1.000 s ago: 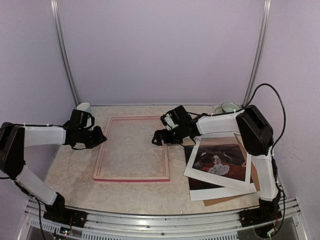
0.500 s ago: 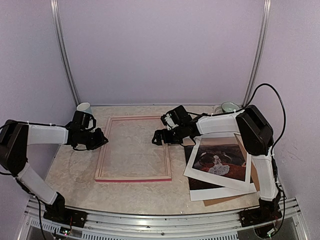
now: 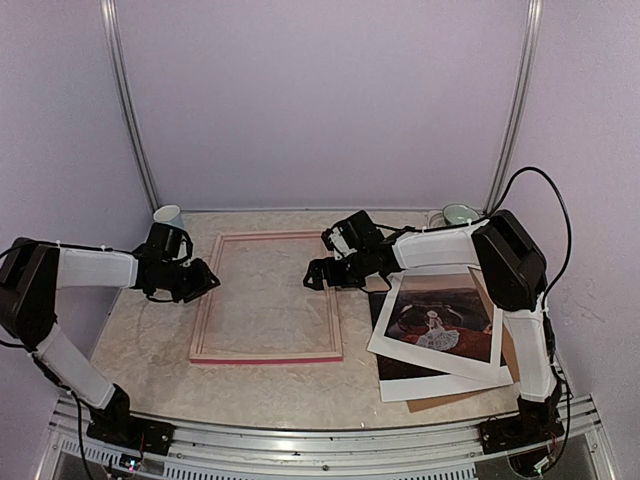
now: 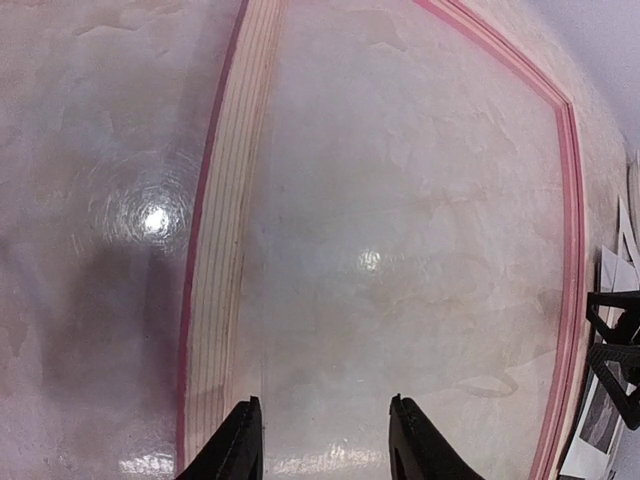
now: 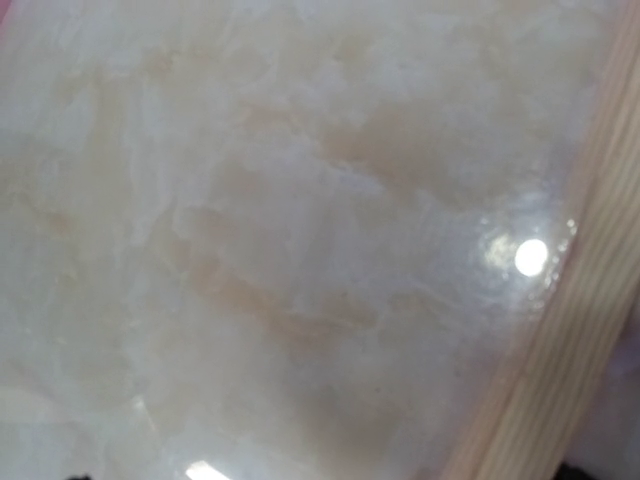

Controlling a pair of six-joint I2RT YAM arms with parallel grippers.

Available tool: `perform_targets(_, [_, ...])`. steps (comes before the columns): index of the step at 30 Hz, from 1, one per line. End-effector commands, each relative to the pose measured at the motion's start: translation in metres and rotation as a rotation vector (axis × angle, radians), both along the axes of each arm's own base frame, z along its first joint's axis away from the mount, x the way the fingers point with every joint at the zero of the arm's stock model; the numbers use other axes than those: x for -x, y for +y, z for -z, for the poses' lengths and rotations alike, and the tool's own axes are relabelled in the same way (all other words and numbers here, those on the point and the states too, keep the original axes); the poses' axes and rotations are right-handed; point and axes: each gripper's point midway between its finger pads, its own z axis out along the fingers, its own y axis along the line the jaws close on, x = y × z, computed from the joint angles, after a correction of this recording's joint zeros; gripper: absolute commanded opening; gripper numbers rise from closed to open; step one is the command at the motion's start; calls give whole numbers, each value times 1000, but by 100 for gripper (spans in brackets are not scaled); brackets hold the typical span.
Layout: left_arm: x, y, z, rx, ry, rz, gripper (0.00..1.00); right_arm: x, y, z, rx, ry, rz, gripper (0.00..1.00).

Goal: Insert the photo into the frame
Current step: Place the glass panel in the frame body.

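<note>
The frame [image 3: 265,352] lies flat on the table left of centre, pale wood back up and pink edges showing. My left gripper [image 3: 203,280] sits at its left rail [image 4: 222,250], open, with nothing between its fingers [image 4: 245,445]; one fingertip hangs over the rail's inner edge. My right gripper [image 3: 318,274] hovers open just inside the frame's right rail [image 5: 555,350], holding nothing. The photo [image 3: 440,315], dark reddish with a small white figure and a white border, lies on top of a stack at the right, beyond the right gripper.
Under the photo lie a white mat [image 3: 440,386] and a brown backing board [image 3: 455,402]. One cup [image 3: 168,215] stands at the back left and another cup [image 3: 460,213] at the back right. Purple walls close in three sides.
My left gripper has opened at the frame's left rail. Before that the frame slid slightly to the right. The right arm has not moved.
</note>
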Motion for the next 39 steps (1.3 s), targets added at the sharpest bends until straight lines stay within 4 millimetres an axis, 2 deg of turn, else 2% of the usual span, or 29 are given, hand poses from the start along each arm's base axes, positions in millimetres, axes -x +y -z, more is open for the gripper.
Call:
perform_targets(1, [-8,-1,-8,-28,-23,7,45,3,11,2,-23,-6,-24,99])
perform_targets(8, [-10,2,-15,-64,-40,6,58,4,10,3,-23,-2,-23,99])
perform_targets(15, [-9,2,-13,-82,-33,2,63,5,10,3,-24,0,-23,99])
perform_targets(20, [-11,4,-20,-90,-55,-6,73,4,9,3,-23,-1,-17,99])
perform_targets(25, [-14,-5,-30,-58,-88,31,81,1,4,-5,-6,-35,0,99])
perform_targets(34, [-23,-23,-49,-53,-115,86,81,-12,-5,-33,49,-128,22,99])
perform_targets(39, [-24,-26,-32,-47,-56,74,77,-11,-1,-30,36,-118,17,99])
